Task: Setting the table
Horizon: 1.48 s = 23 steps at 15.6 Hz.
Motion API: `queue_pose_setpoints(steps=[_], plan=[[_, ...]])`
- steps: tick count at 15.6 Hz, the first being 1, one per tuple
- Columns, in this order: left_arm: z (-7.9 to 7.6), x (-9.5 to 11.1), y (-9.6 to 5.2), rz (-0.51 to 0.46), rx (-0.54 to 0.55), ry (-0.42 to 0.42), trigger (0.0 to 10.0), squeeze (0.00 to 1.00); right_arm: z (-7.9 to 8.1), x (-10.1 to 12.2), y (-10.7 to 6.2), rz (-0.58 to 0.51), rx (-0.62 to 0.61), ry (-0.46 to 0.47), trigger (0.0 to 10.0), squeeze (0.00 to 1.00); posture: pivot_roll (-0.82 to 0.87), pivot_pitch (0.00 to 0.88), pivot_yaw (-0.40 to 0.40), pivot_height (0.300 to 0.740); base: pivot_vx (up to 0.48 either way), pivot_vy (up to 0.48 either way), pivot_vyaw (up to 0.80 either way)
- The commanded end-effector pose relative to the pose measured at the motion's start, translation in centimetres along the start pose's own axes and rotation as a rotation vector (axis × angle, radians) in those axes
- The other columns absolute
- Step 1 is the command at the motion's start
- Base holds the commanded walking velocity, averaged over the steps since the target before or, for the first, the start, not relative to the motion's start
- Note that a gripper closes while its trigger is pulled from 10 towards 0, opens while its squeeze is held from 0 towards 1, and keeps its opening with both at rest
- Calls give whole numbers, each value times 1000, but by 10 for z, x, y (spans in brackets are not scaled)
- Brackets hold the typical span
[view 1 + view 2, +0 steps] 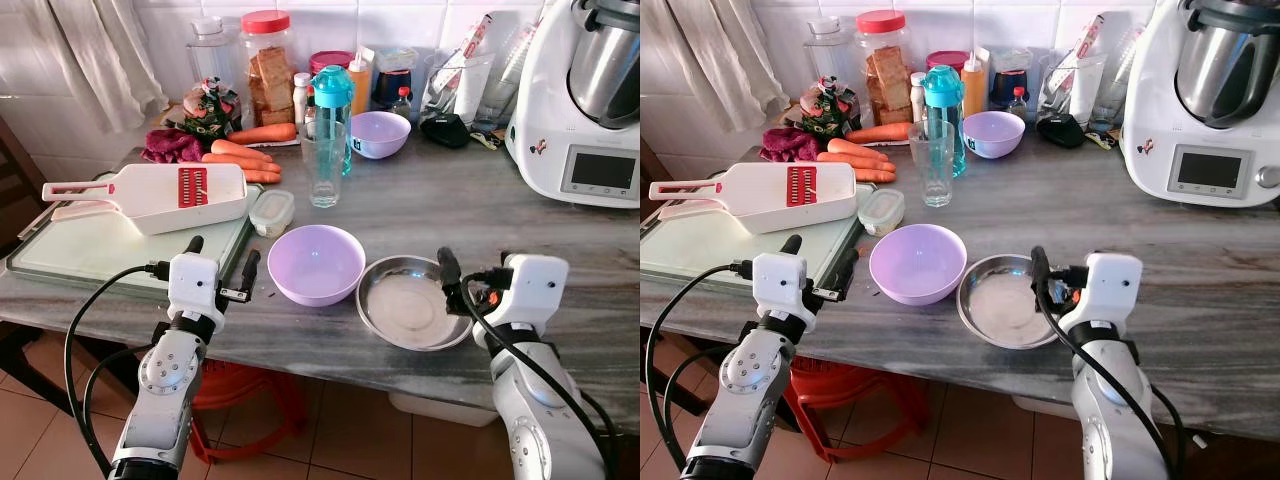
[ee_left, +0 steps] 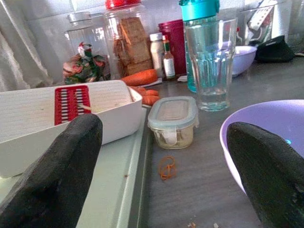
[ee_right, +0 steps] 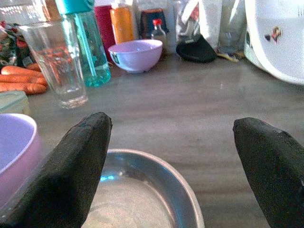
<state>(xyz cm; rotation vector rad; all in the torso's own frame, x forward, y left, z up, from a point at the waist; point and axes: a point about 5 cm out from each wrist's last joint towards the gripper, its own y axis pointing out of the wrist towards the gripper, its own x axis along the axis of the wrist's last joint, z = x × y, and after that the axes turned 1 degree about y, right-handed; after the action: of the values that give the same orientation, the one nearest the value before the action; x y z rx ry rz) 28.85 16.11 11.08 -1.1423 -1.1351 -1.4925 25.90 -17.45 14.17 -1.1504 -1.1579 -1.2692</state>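
Head view: a purple bowl point(image 1: 316, 264) and steel plate point(image 1: 413, 301) sit side by side at the counter edge; the glass point(image 1: 324, 163) stands farther back, likely still to place.

Left wrist: left gripper point(image 2: 164, 178) wide, empty.

Right wrist: right gripper point(image 3: 175, 168) wide over the plate's rim.

Glossy lilac plastic bowl point(image 1: 316, 263), shiny metal dish point(image 1: 414, 301), matt veined stone counter point(image 1: 420, 205).

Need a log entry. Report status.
Left hand open beside large lilac bowl. Right hand open at shallow steel dish. Nothing gripped.
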Motion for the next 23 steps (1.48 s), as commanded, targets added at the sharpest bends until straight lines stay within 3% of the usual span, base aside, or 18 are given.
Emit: queue_pose_setpoints(steps=[1, 7, 10, 14, 17, 19, 20, 23], plan=[[1, -1, 1, 9, 13, 12, 10000, 0, 0, -3, 0, 18, -9, 8, 10000, 0, 6, 0, 61, 740, 0, 0, 0], [3, -4, 0, 18, 33, 27, 10000, 0, 2, -16, 7, 72, -22, 46, 10000, 0, 29, 0, 59, 740, -40, 0, 0], [-3, 1, 7, 0, 25, 21, 10000, 0, 14, -13, 7, 34, 40, 55, 10000, 0, 24, 0, 57, 740, -256, 0, 0], [-13, -1, 12, 0, 7, 8, 10000, 0, 15, -10, 9, -2, 45, 68, 10000, 0, -2, 0, 63, 740, -272, 0, 0], [-17, -3, 17, 3, -2, -2, 10000, 0, 14, -10, 8, -11, 47, 39, 10000, 0, -15, 0, 66, 740, -266, 0, 0], [-22, -7, 17, 14, -15, -6, 10000, 0, 10, -10, 6, -40, 24, -30, 10000, 0, -23, 0, 63, 740, -261, 0, 0], [-25, -12, 16, 30, -18, -11, 10000, 0, 8, -14, 3, -42, 59, 25, 10000, 0, -27, 0, 62, 740, -262, 0, 0], [-32, -22, 15, 61, -19, -18, 10000, 0, 1, -27, 1, -13, 38, -47, 10000, 0, -35, 0, 64, 740, -261, 0, 0]])
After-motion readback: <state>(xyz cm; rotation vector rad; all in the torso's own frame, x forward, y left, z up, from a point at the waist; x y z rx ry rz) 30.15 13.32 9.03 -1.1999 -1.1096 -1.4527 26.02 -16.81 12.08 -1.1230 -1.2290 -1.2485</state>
